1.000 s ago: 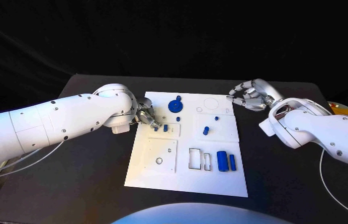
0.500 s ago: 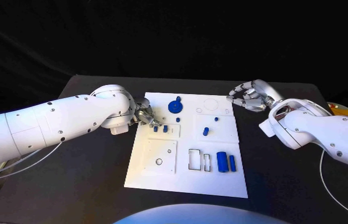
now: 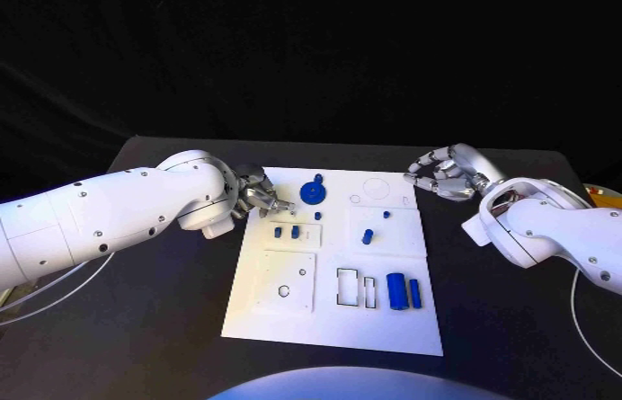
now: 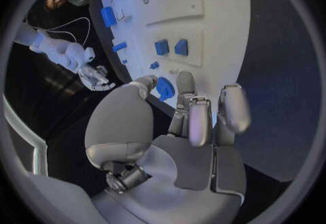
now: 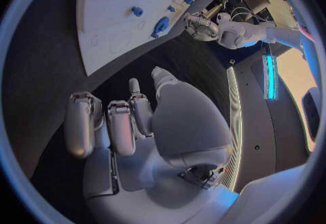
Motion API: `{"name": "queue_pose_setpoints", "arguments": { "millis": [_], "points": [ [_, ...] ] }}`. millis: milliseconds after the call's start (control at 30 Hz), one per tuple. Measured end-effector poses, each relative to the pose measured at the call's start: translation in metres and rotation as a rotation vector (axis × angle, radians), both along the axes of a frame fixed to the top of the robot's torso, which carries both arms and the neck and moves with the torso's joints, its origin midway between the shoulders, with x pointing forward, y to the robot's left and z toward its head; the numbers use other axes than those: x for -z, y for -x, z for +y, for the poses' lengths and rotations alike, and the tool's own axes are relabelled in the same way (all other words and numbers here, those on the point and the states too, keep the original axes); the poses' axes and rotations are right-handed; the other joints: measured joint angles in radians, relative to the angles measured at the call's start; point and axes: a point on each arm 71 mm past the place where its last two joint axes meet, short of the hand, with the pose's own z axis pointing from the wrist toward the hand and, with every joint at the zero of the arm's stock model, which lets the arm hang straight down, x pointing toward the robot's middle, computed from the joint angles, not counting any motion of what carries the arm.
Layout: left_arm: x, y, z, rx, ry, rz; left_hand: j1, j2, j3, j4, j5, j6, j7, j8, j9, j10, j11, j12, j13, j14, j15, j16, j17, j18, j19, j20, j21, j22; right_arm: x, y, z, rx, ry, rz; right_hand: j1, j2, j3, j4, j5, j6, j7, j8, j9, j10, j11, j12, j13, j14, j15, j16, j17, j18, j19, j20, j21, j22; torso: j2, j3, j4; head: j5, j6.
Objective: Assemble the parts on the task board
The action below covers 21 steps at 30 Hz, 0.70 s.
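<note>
Since the earlier frame, the left hand (image 3: 257, 191) has moved from the two small blue blocks (image 3: 287, 232) up toward the blue disc (image 3: 313, 190) near the board's far left corner.

1. Near edge of the white board (image 3: 324, 319): two blue bars (image 3: 404, 289) stand beside empty slots; leave them.
2. Mid-board: one blue peg (image 3: 368, 234) lies loose.
3. Far edge: left fingers (image 4: 195, 118) are curled together and hold nothing, tips beside the disc. Spread them, straddle the disc squarely, then close; judged, an off-centre pinch would tilt it.
4. The right hand (image 3: 445, 173) hovers over the dark surface (image 3: 155, 328) off the board's far right corner, fingers curled and empty; keep it clear.
</note>
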Motion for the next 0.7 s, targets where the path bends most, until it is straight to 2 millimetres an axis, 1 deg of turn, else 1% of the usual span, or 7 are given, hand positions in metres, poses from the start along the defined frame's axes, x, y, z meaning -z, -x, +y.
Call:
{"name": "queue_pose_setpoints", "arguments": {
  "millis": [33, 100, 133, 200, 300, 400, 700],
  "points": [
    [-0.001, -0.001, -0.001, -0.001, 0.023, -0.014, 0.041, -0.003, 0.006, -0.001, 0.0, -0.039, 0.022, -0.018, -0.022, -0.057, 0.021, -0.023, -0.015, -0.045, 0.019, -0.085, -0.079, 0.026, -0.086, 0.016, -0.101, -0.114, 0.0, 0.0, 0.0, 0.0, 0.0, 0.0, 0.0, 0.0, 0.0, 0.0, 0.0, 0.0, 0.0, 0.0, 0.0, 0.0, 0.0, 0.0, 0.0, 0.0, 0.0, 0.0, 0.0, 0.0, 0.0, 0.0, -0.004, 0.0, 0.0, 0.0, 0.0001, -0.001, 0.001],
    [-0.004, -0.002, -0.003, 0.004, 0.07, -0.051, 0.095, -0.011, 0.024, -0.001, 0.0, -0.07, 0.043, -0.037, -0.051, -0.111, 0.041, -0.047, -0.033, -0.094, 0.037, -0.16, -0.159, 0.048, -0.159, 0.033, -0.197, -0.214, 0.0, 0.0, 0.0, 0.0, 0.0, 0.0, 0.0, 0.0, 0.0, 0.0, 0.0, 0.0, 0.0, 0.0, 0.0, 0.0, 0.0, 0.0, 0.0, 0.0, 0.0, 0.0, 0.0, 0.0, 0.0, 0.0, -0.006, 0.0, 0.0, 0.0002, 0.0003, -0.003, 0.003],
    [-0.006, -0.002, -0.005, 0.013, 0.099, -0.079, 0.144, -0.02, 0.042, -0.003, 0.0, -0.09, 0.059, -0.054, -0.08, -0.157, 0.055, -0.072, -0.053, -0.152, 0.051, -0.23, -0.243, 0.071, -0.231, 0.046, -0.294, -0.315, 0.0, 0.0, 0.0, 0.0, 0.0, 0.0, 0.0, 0.0, 0.0, 0.0, 0.0, 0.0, 0.0, 0.0, 0.0, 0.0, 0.0, 0.0, 0.0, 0.0, 0.0, 0.0, 0.0, 0.0, 0.0, 0.0, -0.006, 0.0, 0.0, 0.0002, 0.0003, -0.004, 0.003],
    [-0.007, -0.002, -0.009, 0.034, 0.143, -0.125, 0.218, -0.032, 0.073, -0.005, 0.0, -0.113, 0.068, -0.077, -0.125, -0.206, 0.07, -0.116, -0.09, -0.246, 0.062, -0.338, -0.365, 0.079, -0.299, 0.062, -0.395, -0.405, 0.0, 0.0, 0.0, 0.001, 0.0, 0.0, 0.0, 0.0, 0.0, 0.0, 0.0, 0.0, 0.0, 0.0, 0.0, 0.0, 0.0, 0.0, 0.0, 0.0, 0.0, 0.0, 0.0, 0.0, 0.0, 0.0, -0.006, 0.0, 0.0, 0.0002, 0.0003, -0.006, 0.005],
    [-0.005, 0.001, -0.017, 0.089, 0.197, -0.206, 0.315, -0.051, 0.115, -0.028, 0.0, -0.121, 0.066, -0.097, -0.173, -0.234, 0.066, -0.164, -0.133, -0.316, 0.063, -0.407, -0.449, 0.079, -0.317, 0.066, -0.438, -0.438, 0.0, 0.0, 0.0, 0.001, 0.0, 0.0, 0.0, 0.0, 0.0, 0.0, 0.0, 0.0, 0.0, 0.0, 0.0, 0.0, 0.0, 0.0, 0.0, 0.0, 0.0, 0.0, 0.0, 0.0, 0.0, 0.0, -0.006, 0.0, 0.0, 0.0001, 0.0003, -0.009, 0.007],
    [-0.004, 0.005, -0.026, 0.163, 0.224, -0.297, 0.38, -0.074, 0.136, -0.03, -0.006, -0.093, 0.06, -0.122, -0.251, -0.232, 0.069, -0.232, -0.202, -0.34, 0.064, -0.416, -0.489, 0.079, -0.319, 0.065, -0.452, -0.444, 0.0, 0.0, -0.001, 0.001, 0.0, -0.001, 0.0, 0.0, 0.0, 0.0, 0.0, 0.0, 0.0, 0.0, 0.0, -0.001, -0.001, -0.002, 0.0, 0.0, 0.0, 0.0, 0.0, 0.0, 0.0, 0.0, -0.008, 0.0, 0.0, 0.0001, 0.0003, -0.011, 0.009],
    [-0.003, 0.009, -0.047, 0.373, 0.162, -0.477, 0.403, -0.086, 0.105, -0.034, -0.006, -0.069, 0.039, -0.149, -0.343, -0.249, 0.081, -0.325, -0.289, -0.35, 0.075, -0.382, -0.509, 0.079, -0.326, 0.072, -0.451, -0.429, 0.0, 0.0, -0.001, 0.001, -0.002, -0.001, -0.004, 0.004, 0.0, 0.0, 0.004, 0.0, 0.0, 0.0, 0.0, -0.007, 0.0, -0.008, 0.0, 0.0, 0.0, -0.004, 0.0, 0.0, -0.007, 0.0, -0.016, 0.0, 0.001, 0.0, -0.0001, -0.013, 0.013]
  ]
}}
